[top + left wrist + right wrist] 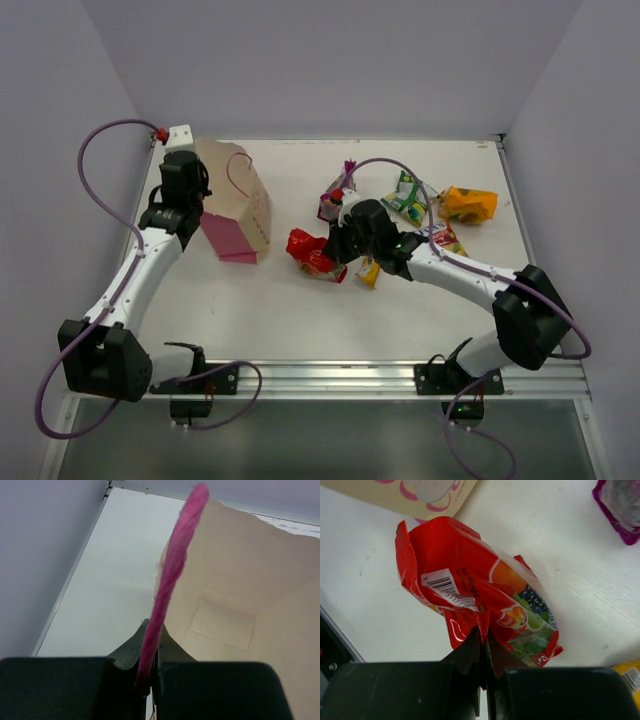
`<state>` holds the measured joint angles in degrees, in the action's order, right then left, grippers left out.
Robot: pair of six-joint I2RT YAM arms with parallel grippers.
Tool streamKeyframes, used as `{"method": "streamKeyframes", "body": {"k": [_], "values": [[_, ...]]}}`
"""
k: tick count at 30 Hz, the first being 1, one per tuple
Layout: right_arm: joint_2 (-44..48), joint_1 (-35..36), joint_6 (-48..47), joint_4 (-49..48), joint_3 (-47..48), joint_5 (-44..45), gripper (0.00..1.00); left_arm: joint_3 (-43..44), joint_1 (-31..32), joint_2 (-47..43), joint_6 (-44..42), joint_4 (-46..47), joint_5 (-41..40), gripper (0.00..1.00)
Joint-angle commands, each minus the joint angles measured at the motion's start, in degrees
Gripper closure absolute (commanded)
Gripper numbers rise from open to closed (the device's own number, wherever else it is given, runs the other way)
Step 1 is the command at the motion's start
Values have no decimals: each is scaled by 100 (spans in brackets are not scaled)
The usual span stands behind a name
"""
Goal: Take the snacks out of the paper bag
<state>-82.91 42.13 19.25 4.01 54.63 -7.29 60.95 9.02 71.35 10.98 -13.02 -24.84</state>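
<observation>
Both tools are clamping: left gripper (150,652) pinching the cord (172,570) of the bag (248,205), mouth facing it (inside showing at that wrist and from above), right gripper (483,642) squeezing the red packet (470,592).

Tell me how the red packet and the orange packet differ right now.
The red packet is pinched in the right hand; the orange packet lies untouched. Red is close to the paper bag; orange is far to its right. Both are outside the bag.
</observation>
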Motion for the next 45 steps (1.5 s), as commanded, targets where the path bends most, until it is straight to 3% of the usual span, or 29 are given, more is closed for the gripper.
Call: {"method": "streamKeyframes", "body": {"k": [1, 5, 6, 10, 13, 16, 18, 22, 31, 35, 45], "values": [[-153, 111, 299, -1377, 4, -431, 96, 373, -224, 238, 45, 484, 163, 100], [-147, 146, 203, -1070, 21, -414, 70, 681, -488, 634, -52, 651, 304, 100], [-85, 146, 176, -965, 47, -361, 54, 742, -558, 791, -87, 669, 322, 100], [363, 138, -140, -228, 398, -37, 13, 1015, -612, 1082, -245, 757, 576, 100], [671, 138, -360, 520, 881, 166, 2, 1121, -611, 1135, -307, 757, 673, 96], [952, 138, -509, 1031, 1329, 438, 1, 1182, -612, 1056, -360, 748, 717, 84], [1136, 129, -571, 1321, 1471, 640, 1, 1244, -612, 986, -386, 722, 770, 71], [1453, 120, -606, 1664, 1778, 1044, 1, 1428, -612, 907, -378, 537, 884, 60], [2481, 6, -729, 2323, 2323, 2985, 1, 1885, -612, 99, -369, -305, 937, 4], [3174, -47, -1044, 2464, 2561, 3778, 1, 2193, -603, -454, -360, -859, 1033, 0], [4757, -56, -1828, 2306, 2087, 4516, 1, 1983, -322, -2404, -492, -1687, 1640, 0]]}}
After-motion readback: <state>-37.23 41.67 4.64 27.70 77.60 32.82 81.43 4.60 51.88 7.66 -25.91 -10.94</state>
